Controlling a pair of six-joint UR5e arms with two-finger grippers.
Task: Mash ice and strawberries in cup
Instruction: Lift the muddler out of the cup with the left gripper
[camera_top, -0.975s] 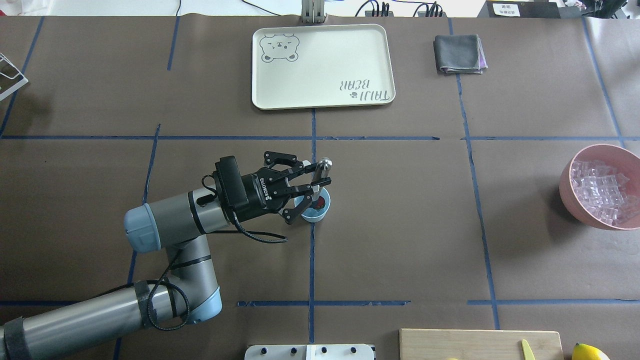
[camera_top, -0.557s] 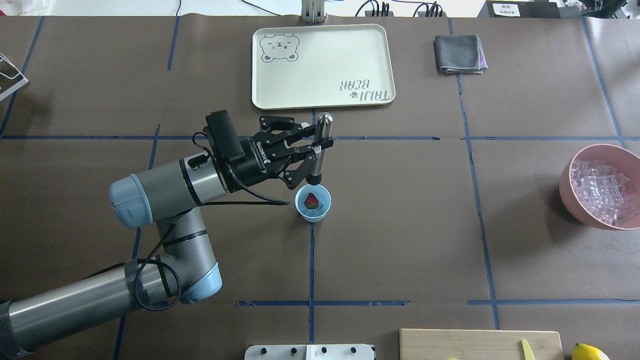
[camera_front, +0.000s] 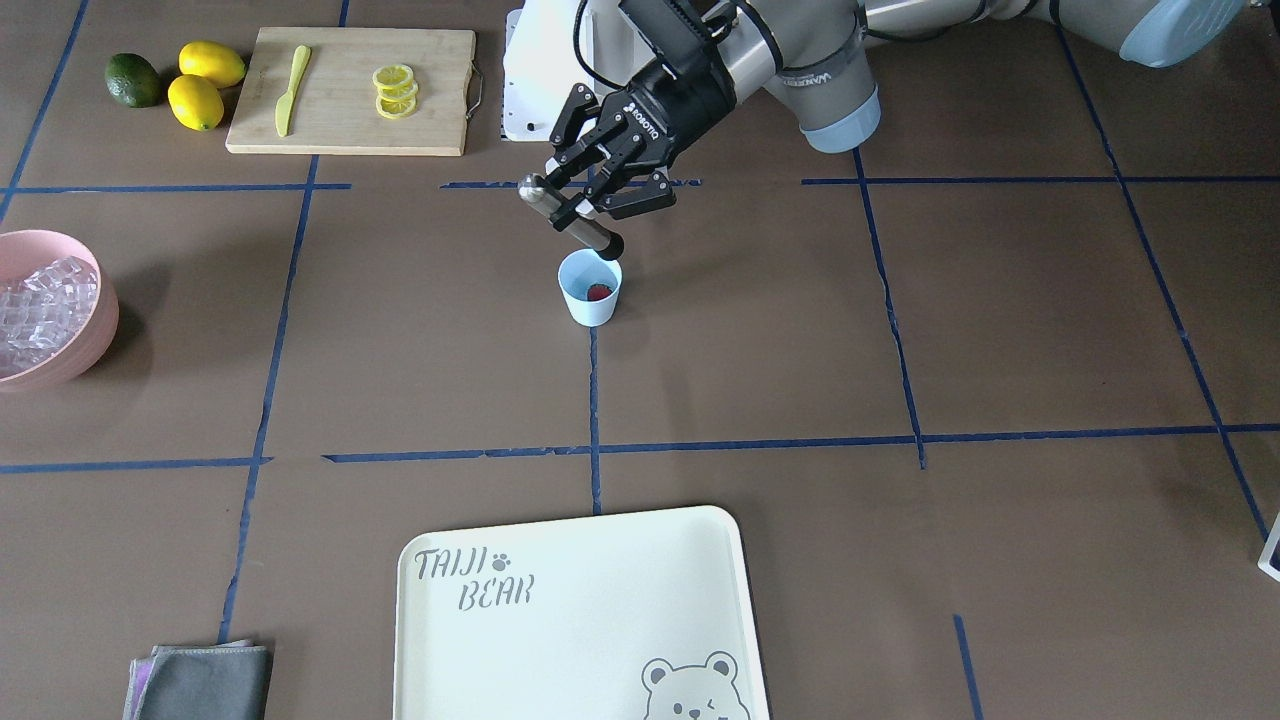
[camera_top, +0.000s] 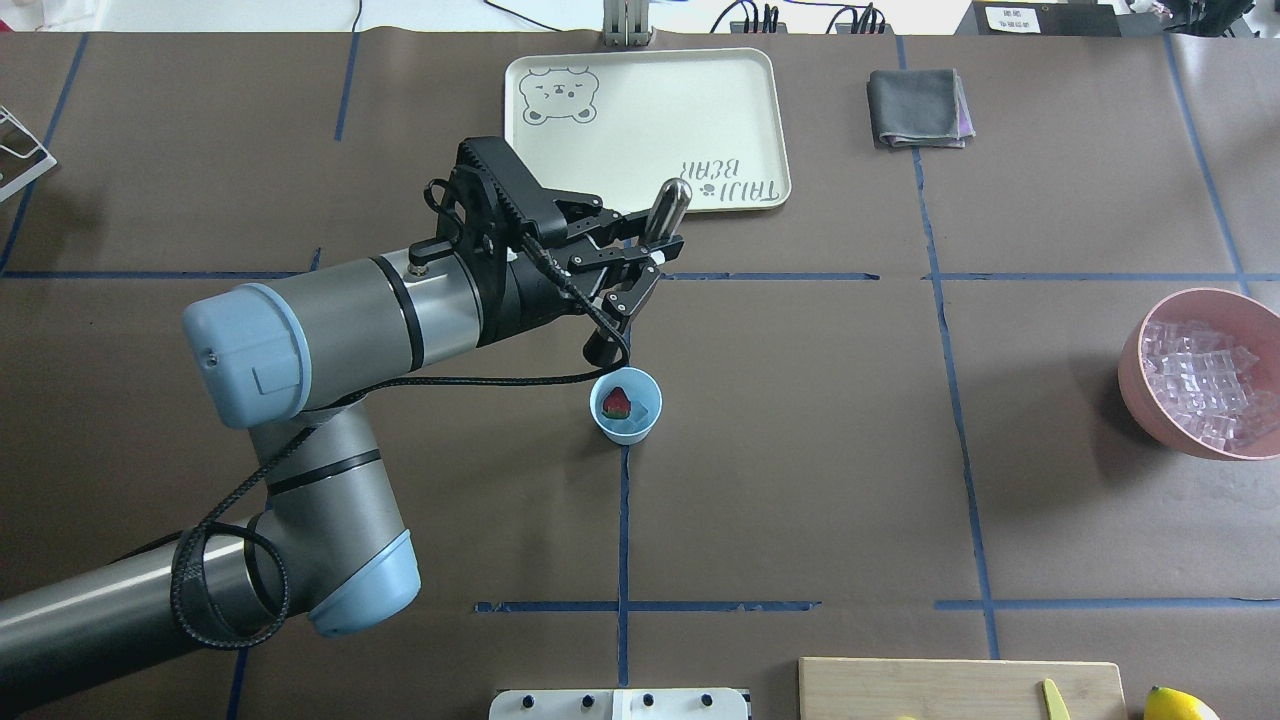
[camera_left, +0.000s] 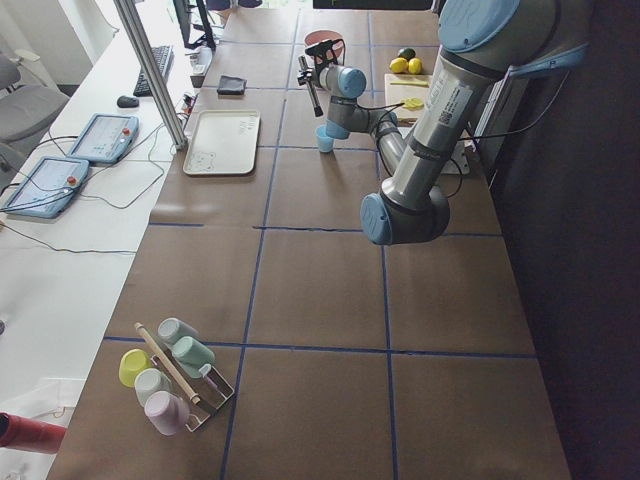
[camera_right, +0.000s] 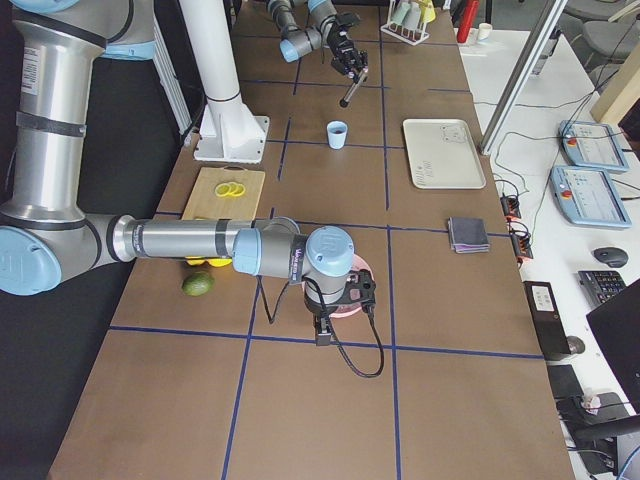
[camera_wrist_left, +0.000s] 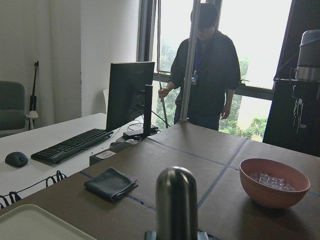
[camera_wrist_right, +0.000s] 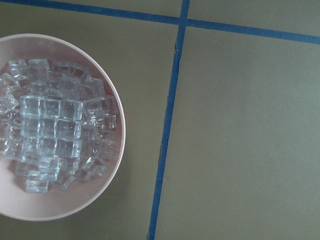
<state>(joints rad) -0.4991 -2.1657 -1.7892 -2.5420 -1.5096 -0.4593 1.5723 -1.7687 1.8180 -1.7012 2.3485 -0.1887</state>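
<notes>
**Front-facing view:** The left gripper (camera_front: 585, 205) is clamped on the muddler (camera_front: 572, 217). The muddler is tilted, its dark tip well above the rim of the cup (camera_front: 590, 305). The cup stands mid-table with the strawberry (camera_front: 598, 292) inside.

**Overhead view:** The tip shows beside the rim, not over the mouth. The ice (camera_top: 1200, 375) fills the bowl (camera_top: 1150, 415) at the table's right edge.

**Right side view:** The right gripper (camera_right: 345, 295) hangs over the bowl. It is open.

**Recommendation:** Carry the muddler away from the cup. Keep it clear, since a sideways push could tip the unheld cup.
</notes>
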